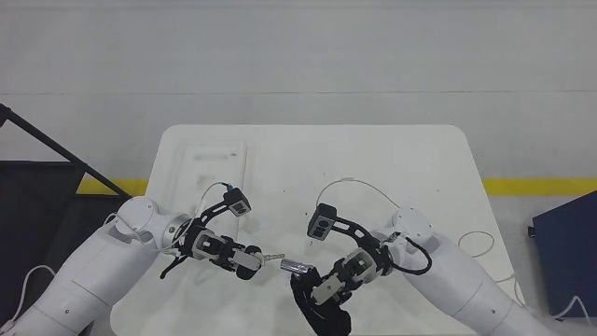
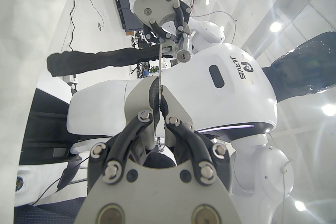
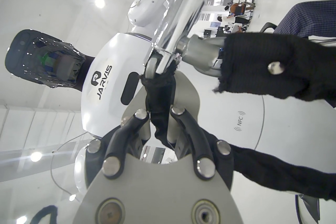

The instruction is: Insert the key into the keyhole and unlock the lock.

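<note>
In the left wrist view my left gripper (image 2: 159, 93) is shut on a flat metal key (image 2: 159, 70). Its blade points at the chrome lock (image 2: 185, 47), and its tip lies just beside the round keyhole face (image 2: 183, 57), not inside it. My right gripper (image 3: 158, 88) is shut on the lock's black fabric-covered loop (image 3: 157, 104), with the chrome lock body (image 3: 176, 28) just beyond its fingertips. From above, the left gripper (image 1: 250, 259) holds the key (image 1: 272, 258) out toward the lock (image 1: 297, 266), which the right gripper (image 1: 328, 285) holds over the table's front.
Under both arms is a white table (image 1: 373, 163), and its front edge is close below the grippers. A pale flat tray (image 1: 215, 163) lies at the back left. The black sleeve (image 1: 322, 313) hangs down from the lock. Thin cables (image 1: 359, 184) arc above the right wrist.
</note>
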